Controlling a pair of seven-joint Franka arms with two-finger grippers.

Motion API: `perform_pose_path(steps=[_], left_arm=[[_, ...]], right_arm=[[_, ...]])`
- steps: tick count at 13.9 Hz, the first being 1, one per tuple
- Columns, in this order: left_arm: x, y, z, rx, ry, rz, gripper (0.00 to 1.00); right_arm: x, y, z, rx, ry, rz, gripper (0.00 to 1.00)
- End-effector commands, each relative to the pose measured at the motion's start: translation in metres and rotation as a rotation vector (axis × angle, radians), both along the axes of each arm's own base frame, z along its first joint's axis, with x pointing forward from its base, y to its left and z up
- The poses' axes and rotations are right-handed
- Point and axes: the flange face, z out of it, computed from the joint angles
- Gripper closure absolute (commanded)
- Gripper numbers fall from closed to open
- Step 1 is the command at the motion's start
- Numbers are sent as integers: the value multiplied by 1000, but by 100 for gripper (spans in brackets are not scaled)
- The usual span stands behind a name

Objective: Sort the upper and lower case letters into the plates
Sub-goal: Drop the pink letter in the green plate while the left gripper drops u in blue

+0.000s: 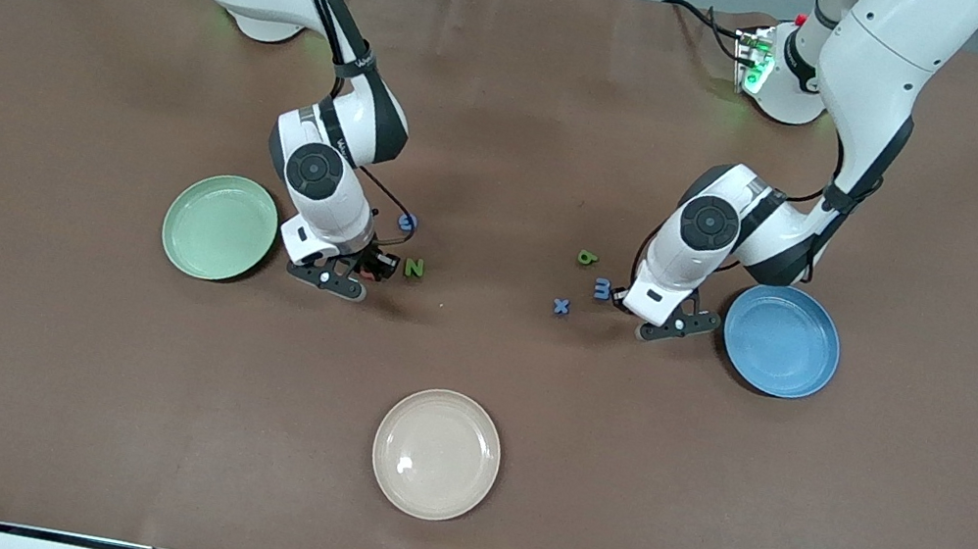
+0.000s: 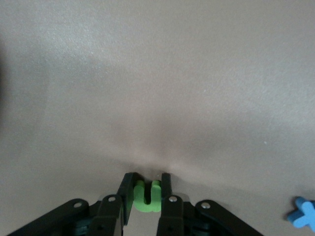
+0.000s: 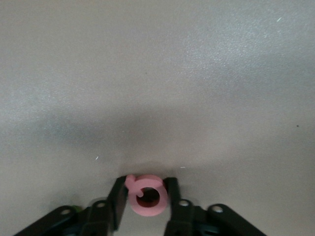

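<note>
My left gripper (image 1: 646, 316) (image 2: 147, 178) is low at the table beside the blue plate (image 1: 781, 340), shut on a small green n (image 2: 142, 201). A blue x (image 1: 560, 305) (image 2: 302, 214), a blue m (image 1: 603, 288) and a green b (image 1: 587, 257) lie on the table close by. Beside the light green plate (image 1: 220, 227), my right gripper (image 1: 356, 267) (image 3: 146, 183) is also low at the table, shut on a pink Q (image 3: 160, 199). A green N (image 1: 414, 268) and a blue G (image 1: 407, 223) lie next to it. Both plates hold nothing.
A cream plate (image 1: 436, 454) sits nearer the front camera, midway between the two arms. The brown table cover (image 1: 515, 120) reaches to the table's edges.
</note>
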Motion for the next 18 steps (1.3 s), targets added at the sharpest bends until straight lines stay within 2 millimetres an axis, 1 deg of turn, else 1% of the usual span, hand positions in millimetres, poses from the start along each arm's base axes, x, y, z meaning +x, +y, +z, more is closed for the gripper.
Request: perform_pose_path(steps=[1,2,3,4,5,7,9,10,11,12,13,15,16,18], left_arm=[[6,5,19,11,-36,1,85],[9,11,30,22,-43,-6,85],[11,22,41,46,-32,-24,85],[13,34,53,75,-15,-61,85],[13,49,61,99,5,-88,85],[9,81,71,122,20,-136,85],[8,120,79,132,28,-191,85],[9,139,79,133,37,-211,85],[12,153,80,133,40,-220,85],[14,171,77,131,49,-221,85],[15,186,74,127,57,-230,85],[15,217,66,119,79,-268,85],[15,227,63,113,76,-277,85],[14,237,51,95,68,-284,85]], right_arm=[[-2,-3,-5,-15,-1,-11,86],[-1,-7,-4,-18,6,-16,96],[1,-10,3,-20,8,-12,99],[5,-17,10,-28,24,-17,99],[11,-28,28,-30,35,-21,100],[23,-59,61,-34,62,32,100],[33,-97,88,-31,77,69,100],[31,-117,95,-30,89,86,100],[26,-137,100,-26,90,102,100],[20,-156,100,-23,95,118,100],[13,-171,97,-21,97,130,100],[-4,-206,83,-15,79,151,100],[-11,-225,73,-13,70,157,100],[-26,-248,52,-13,63,170,100]])
